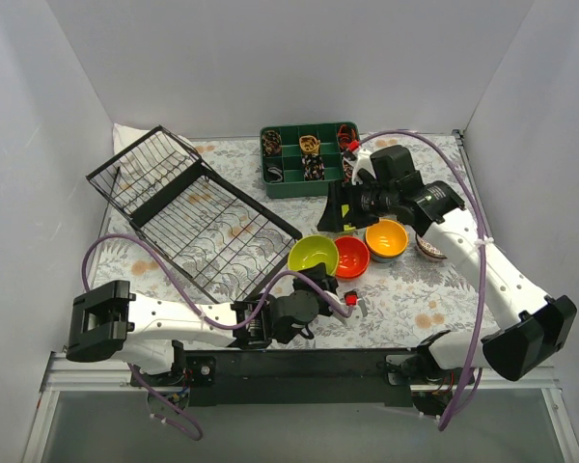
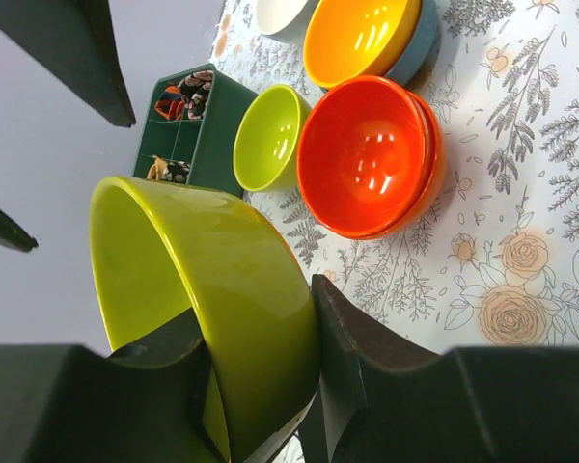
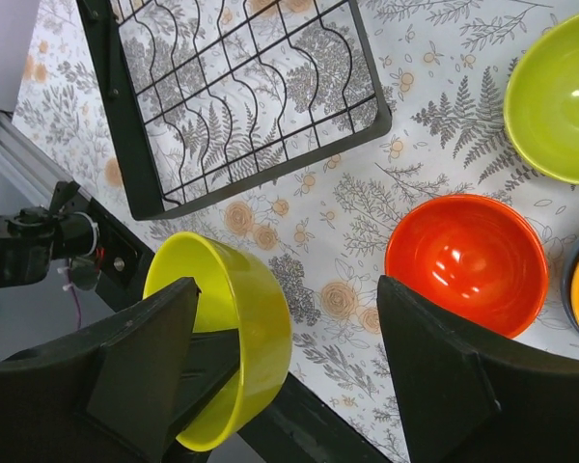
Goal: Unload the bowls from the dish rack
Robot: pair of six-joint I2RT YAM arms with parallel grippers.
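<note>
The black wire-grid dish rack [image 1: 188, 207], wavy-slotted, is seen bare, so the unloading is judged nearly complete. A lime bowl [image 1: 314, 254], a red bowl [image 1: 350, 257] and an orange bowl [image 1: 386, 238], all glossy and round, are clustered with others on the flower-printed table [image 1: 415, 299] right of it. One smooth lime-yellow bowl [image 2: 232, 280], tipped sideways, is clamped by its wall in the left gripper [image 2: 261, 318] and is yet to be set down; the right gripper [image 3: 288, 289] is held agape and empty.
</note>
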